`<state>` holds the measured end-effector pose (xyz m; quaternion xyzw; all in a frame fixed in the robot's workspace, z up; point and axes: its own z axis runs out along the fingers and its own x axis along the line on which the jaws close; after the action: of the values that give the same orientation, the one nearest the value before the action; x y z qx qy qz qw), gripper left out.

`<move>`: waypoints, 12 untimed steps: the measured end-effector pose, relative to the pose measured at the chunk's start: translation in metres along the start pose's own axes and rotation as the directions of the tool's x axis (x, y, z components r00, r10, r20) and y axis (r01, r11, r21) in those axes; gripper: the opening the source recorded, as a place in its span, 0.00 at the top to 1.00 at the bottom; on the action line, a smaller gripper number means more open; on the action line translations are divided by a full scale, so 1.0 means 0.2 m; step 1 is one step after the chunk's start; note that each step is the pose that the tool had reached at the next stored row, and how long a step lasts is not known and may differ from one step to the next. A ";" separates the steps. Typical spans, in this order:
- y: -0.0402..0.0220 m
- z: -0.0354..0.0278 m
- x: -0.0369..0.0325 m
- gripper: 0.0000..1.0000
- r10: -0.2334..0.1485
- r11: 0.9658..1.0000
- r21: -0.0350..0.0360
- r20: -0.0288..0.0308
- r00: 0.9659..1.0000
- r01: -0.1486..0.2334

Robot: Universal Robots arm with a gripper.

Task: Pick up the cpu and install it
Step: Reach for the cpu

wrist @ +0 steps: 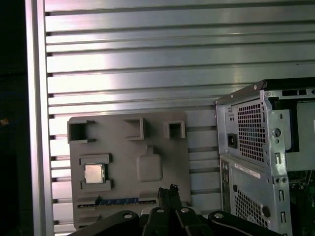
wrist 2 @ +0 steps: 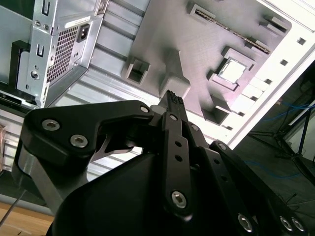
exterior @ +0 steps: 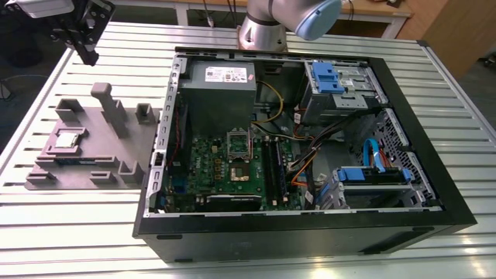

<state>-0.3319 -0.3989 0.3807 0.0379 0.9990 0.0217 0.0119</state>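
Observation:
The cpu (exterior: 68, 139), a small silver square chip, lies in a pocket of the grey fixture plate (exterior: 93, 157) at the exterior view's left, beside the open computer case (exterior: 310, 229). Both wrist views show the cpu (wrist: 93, 173) (wrist 2: 232, 70) seated in the plate (wrist: 123, 162) (wrist 2: 197, 44). My gripper (exterior: 90, 57) hangs high above the table beyond the plate's far edge, well clear of the chip. Its black fingertips (wrist 2: 171, 98) (wrist: 170, 189) are pressed together, shut on nothing. The motherboard socket (exterior: 241, 170) lies bare, its hinged metal frame (exterior: 238, 141) swung up.
Upright posts (exterior: 104, 99) and blocks rise from the fixture plate. The case holds a grey power supply (exterior: 219, 87), blue drive bays (exterior: 335, 78) and loose cables (exterior: 310, 157). The arm's base (exterior: 263, 29) stands behind the case on the slatted metal table (exterior: 78, 232).

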 end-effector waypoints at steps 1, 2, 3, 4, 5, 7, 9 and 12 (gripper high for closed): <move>0.000 0.000 0.001 0.90 0.000 1.000 0.000 0.000 1.000 0.000; 0.000 0.000 0.001 0.90 0.000 1.000 0.000 0.000 1.000 0.000; 0.000 0.000 0.001 0.90 0.000 1.000 0.000 0.000 1.000 0.000; 0.000 0.000 0.001 0.90 0.000 1.000 0.000 0.000 1.000 0.000; 0.000 0.000 0.001 0.90 0.000 1.000 0.000 0.000 1.000 0.000; -0.001 -0.001 0.014 0.90 0.000 1.000 0.000 0.000 1.000 0.000; -0.001 -0.001 0.014 0.90 0.000 1.000 0.000 0.000 1.000 0.000; -0.001 0.000 0.014 0.90 0.000 1.000 0.000 0.000 1.000 0.000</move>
<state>-0.3347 -0.3989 0.3807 0.0379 0.9990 0.0217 0.0118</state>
